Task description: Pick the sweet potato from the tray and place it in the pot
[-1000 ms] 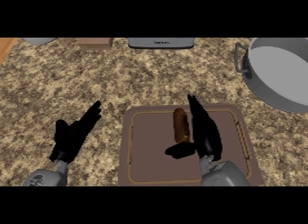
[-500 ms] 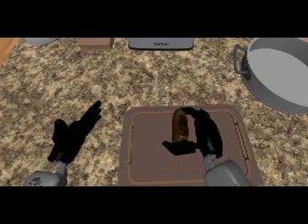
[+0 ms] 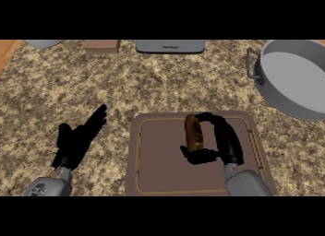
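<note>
Right hand [image 3: 223,140]: fingers, straight alongside a second ago, now hooked over the far end of the brown elongated sweet potato [image 3: 192,131], thumb closing from the near side. Grasp looks formed. Potato still lying on the brown rectangular tray [image 3: 135,156], not yet lifted. Large grey metal pot [image 3: 295,78] well apart, far right on the speckled surface [image 3: 124,87]. Next: lift, carry right. Left hand [image 3: 76,140] resting, fingers straight, beside the tray.
</note>
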Tool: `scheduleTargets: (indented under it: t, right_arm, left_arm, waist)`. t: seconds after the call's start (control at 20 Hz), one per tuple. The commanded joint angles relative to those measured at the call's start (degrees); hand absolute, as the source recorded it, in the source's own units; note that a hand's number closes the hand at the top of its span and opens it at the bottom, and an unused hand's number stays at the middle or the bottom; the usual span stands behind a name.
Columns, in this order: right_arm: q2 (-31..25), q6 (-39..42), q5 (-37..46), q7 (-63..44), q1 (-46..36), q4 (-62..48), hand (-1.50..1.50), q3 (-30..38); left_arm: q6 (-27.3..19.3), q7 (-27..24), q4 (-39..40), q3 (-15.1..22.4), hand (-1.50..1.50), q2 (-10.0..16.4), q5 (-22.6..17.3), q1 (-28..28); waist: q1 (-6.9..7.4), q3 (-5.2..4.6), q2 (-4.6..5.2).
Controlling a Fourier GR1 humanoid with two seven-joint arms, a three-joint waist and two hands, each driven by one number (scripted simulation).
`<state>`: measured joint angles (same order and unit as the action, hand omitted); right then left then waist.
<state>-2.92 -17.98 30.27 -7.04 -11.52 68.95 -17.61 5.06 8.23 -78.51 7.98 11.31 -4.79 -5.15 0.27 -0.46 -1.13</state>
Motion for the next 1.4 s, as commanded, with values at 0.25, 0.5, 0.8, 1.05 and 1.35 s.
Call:
scheduleTargets:
  t: [0.25,0.5,0.8,1.05,1.35]
  right_arm:
    - [-16.97,21.26,-22.43,18.3,1.69,0.17,1.5,15.54]
    - [-28.8,33.02,-30.13,28.75,0.67,-3.56,1.5,24.29]
    - [-41.42,47.39,-36.97,38.88,-0.62,-12.99,1.5,32.87]
    - [-50.17,53.18,-35.78,49.37,-0.48,-21.78,1.5,36.76]
    - [-55.2,49.3,-32.48,56.83,-3.01,-28.09,1.5,37.22]
  left_arm:
    - [-0.76,-0.68,-0.27,-1.11,0.0,-0.15,-0.52,0.99]
    - [-0.75,-1.12,-0.13,-0.99,0.0,-0.43,-0.53,1.49]
    - [0.22,-1.29,-0.41,-0.44,0.0,0.05,-0.21,0.67]
    - [-0.48,-1.27,-0.8,0.52,0.0,-1.01,0.59,-0.05]
    - [1.54,-0.27,-1.21,1.13,0.0,-0.57,-0.08,-1.13]
  waist:
    - [-2.85,1.72,2.06]
    - [-2.92,1.47,2.25]
    - [-1.15,1.36,2.72]
    - [0.39,1.39,2.79]
    - [2.72,1.32,2.77]
